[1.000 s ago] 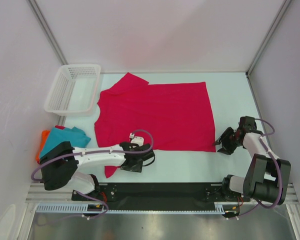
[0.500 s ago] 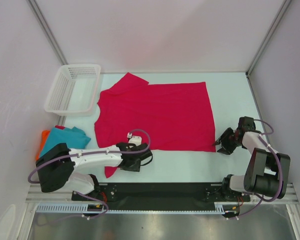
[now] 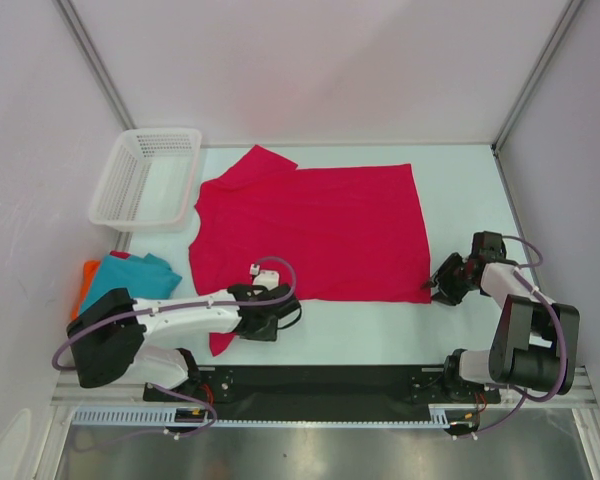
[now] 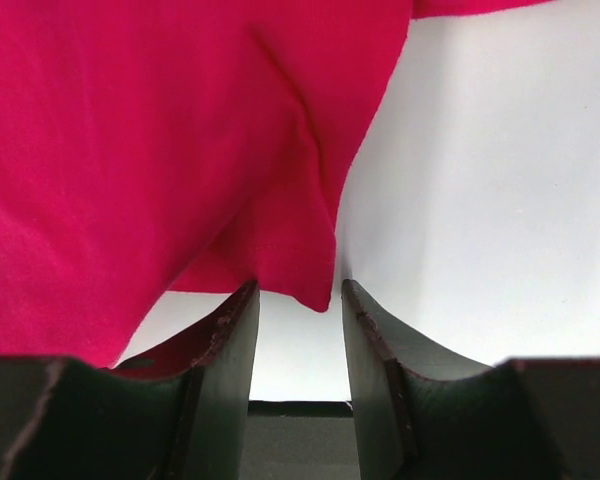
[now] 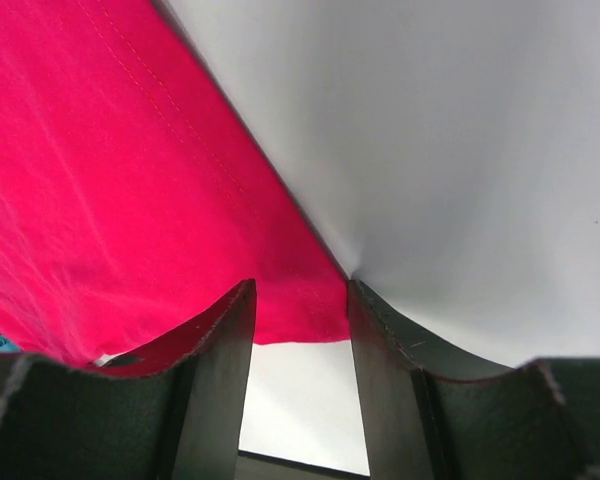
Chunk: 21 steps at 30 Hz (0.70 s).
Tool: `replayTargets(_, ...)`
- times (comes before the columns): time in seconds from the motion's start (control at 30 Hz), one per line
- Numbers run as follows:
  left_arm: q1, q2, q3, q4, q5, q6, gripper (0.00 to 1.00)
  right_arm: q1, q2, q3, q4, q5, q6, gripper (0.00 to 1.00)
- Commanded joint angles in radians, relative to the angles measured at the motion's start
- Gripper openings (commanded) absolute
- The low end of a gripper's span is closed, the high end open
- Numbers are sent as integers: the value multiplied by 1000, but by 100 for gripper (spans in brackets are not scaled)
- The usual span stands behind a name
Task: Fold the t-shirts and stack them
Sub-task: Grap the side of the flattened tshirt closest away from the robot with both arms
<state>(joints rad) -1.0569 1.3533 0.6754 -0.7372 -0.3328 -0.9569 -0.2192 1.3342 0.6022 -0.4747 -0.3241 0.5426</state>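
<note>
The large crimson-pink t-shirt (image 3: 310, 230) lies spread flat in the middle of the table. My left gripper (image 3: 264, 324) sits low at its near-left sleeve. In the left wrist view the sleeve's corner (image 4: 302, 280) hangs just between the fingertips of that gripper (image 4: 298, 300), whose jaws stand apart without pinching it. My right gripper (image 3: 443, 286) is at the shirt's near-right hem corner (image 5: 300, 310). That gripper (image 5: 300, 305) is open, its jaws straddling the corner. A teal t-shirt (image 3: 132, 276) lies on an orange one (image 3: 84, 285) at the far left.
A white mesh basket (image 3: 148, 178) stands at the back left, next to the pink shirt's collar. Bare white table (image 3: 380, 325) runs along the near edge between the two arms. Grey walls close in the left, back and right sides.
The left gripper has slid slightly left along the sleeve and its jaws have narrowed. The right gripper has moved in leftward onto the shirt's near-right corner.
</note>
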Motion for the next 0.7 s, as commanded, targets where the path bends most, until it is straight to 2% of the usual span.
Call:
replayTargets(0.0, 23, -10, -37, 2, -14, 23, 43, 9, 13, -22, 21, 13, 3, 43)
replayTargets(0.1, 32, -8, -50, 18, 0, 27, 40, 9, 5, -25, 27, -12, -1, 28)
replayTargets(0.13, 34, -8, -54, 22, 3, 30, 38, 11, 2, -27, 33, -19, 0, 15)
replayTargets(0.2, 37, -8, -53, 25, 8, 35, 34, 9, -7, -25, 34, -36, -1, 0)
replayTargets(0.23, 38, -10, -54, 27, 8, 37, 32, 11, -10, -25, 41, -41, 0, 0)
replayTargets(0.27, 38, -10, -51, 25, 5, 37, 17, 11, -21, -27, 41, -47, -1, 0)
replayTargets(0.3, 41, -13, -51, 22, 2, 34, 7, 11, -26, -27, 44, -50, -1, 0)
replayTargets(0.67, 49, -51, -11, -23, -15, 60, 1, 11, -81, -7, 19, -64, -4, 0)
